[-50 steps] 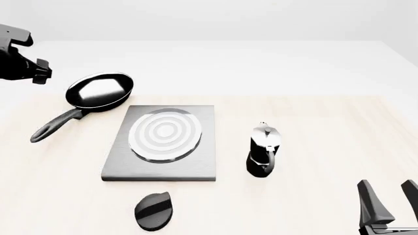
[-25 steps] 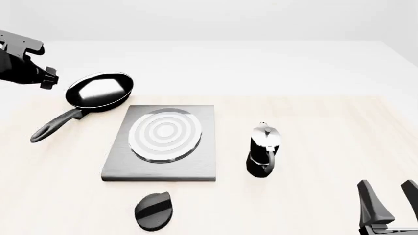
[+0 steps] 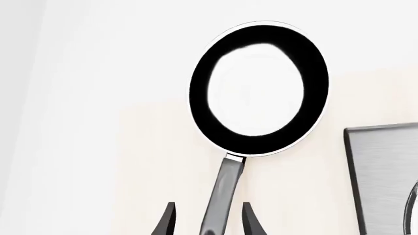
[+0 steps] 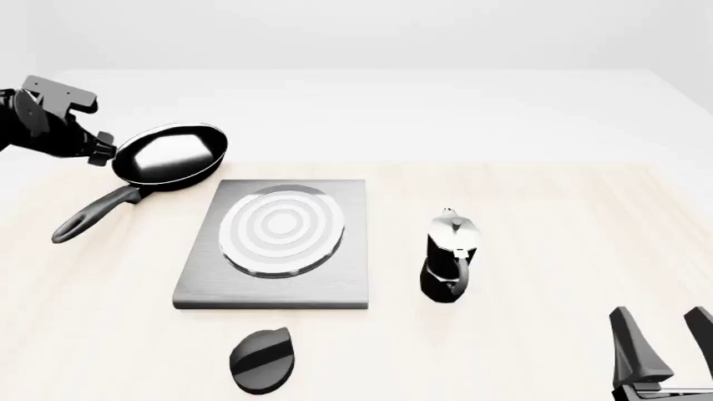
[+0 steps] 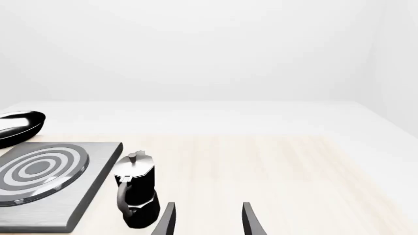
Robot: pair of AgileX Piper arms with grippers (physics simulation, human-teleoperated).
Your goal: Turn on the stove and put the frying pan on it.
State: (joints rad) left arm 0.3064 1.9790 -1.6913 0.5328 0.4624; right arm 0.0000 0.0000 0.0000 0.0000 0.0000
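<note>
The frying pan (image 4: 169, 156) lies on the table at the back left of the stove (image 4: 346, 280), its long handle (image 4: 89, 217) pointing to the near left. The stove's black oval knob (image 4: 262, 359) sits apart in front of the slab. My left arm (image 4: 50, 121) hovers just left of the pan's rim. In the left wrist view my left gripper (image 3: 209, 208) is open and holds nothing; the pan (image 3: 258, 88) and its handle (image 3: 222, 196) show beyond the gap, with a stove corner (image 3: 379, 176) beside them. My right gripper (image 4: 657, 313) stands open at the near right, empty.
A black-and-silver moka pot (image 4: 450, 255) stands upright just right of the stove. It also appears in the right wrist view as the moka pot (image 5: 137, 193), next to the stove slab (image 5: 85, 196) and the pan's edge (image 5: 16, 128).
My left arm has moved right and a little down, closing in on the pan's left rim. The pan, stove, knob and right gripper have not moved.
</note>
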